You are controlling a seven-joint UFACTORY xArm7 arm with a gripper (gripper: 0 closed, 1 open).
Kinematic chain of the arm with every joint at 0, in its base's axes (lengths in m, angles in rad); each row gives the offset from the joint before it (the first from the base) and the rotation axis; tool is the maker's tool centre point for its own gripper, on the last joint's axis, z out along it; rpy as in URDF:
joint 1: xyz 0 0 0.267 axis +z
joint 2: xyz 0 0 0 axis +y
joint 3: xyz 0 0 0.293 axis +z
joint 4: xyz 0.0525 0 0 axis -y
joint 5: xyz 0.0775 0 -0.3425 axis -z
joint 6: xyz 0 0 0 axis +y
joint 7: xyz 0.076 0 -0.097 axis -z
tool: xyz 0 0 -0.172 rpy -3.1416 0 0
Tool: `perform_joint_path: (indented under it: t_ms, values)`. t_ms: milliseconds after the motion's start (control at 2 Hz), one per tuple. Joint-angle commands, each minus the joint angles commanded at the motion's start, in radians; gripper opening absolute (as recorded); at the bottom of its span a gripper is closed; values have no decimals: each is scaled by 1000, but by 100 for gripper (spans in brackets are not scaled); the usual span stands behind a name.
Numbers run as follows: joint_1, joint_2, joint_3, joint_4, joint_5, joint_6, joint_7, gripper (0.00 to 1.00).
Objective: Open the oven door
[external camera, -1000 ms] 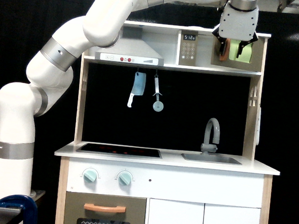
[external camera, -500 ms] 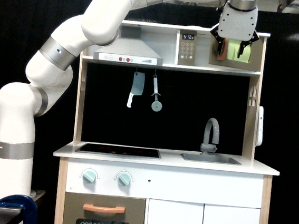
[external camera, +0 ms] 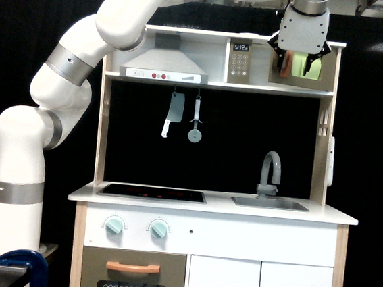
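Note:
The oven door (external camera: 319, 73) is the small grey-brown panel with a yellow-green window at the top right of the toy kitchen. Its vertical orange handle (external camera: 289, 63) runs along the door's left side. My gripper (external camera: 295, 64) hangs in front of the door from above, its two dark fingers (external camera: 310, 64) straddling the handle. The left finger is close beside the handle and the right one lies over the window. The gap between the fingers is wider than the handle, so the gripper looks open. The door appears slightly ajar, its left edge swung out.
A keypad panel (external camera: 239, 61) sits left of the door, with the range hood (external camera: 163, 66) beyond it. A toy cleaver (external camera: 172, 114) and a pizza cutter (external camera: 195, 123) hang below the shelf. Lower down are the faucet (external camera: 270, 171), the sink (external camera: 270, 203), the hob (external camera: 151, 192) and the larger lower door (external camera: 133, 273).
The arm's elbow and upper links have swung to the exterior view's left. The kitchen's top and hanging utensils have shifted slightly left. My gripper stays at the handle.

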State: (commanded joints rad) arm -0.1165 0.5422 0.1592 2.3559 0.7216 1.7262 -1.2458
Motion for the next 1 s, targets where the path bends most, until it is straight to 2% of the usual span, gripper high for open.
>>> perform_joint_path:
  t_ms: [500,1000]
  values:
    - [-136,-233,-4,-365,31,-15,-173,100]
    - [-256,-430,-73,-672,46,31,-379,100]
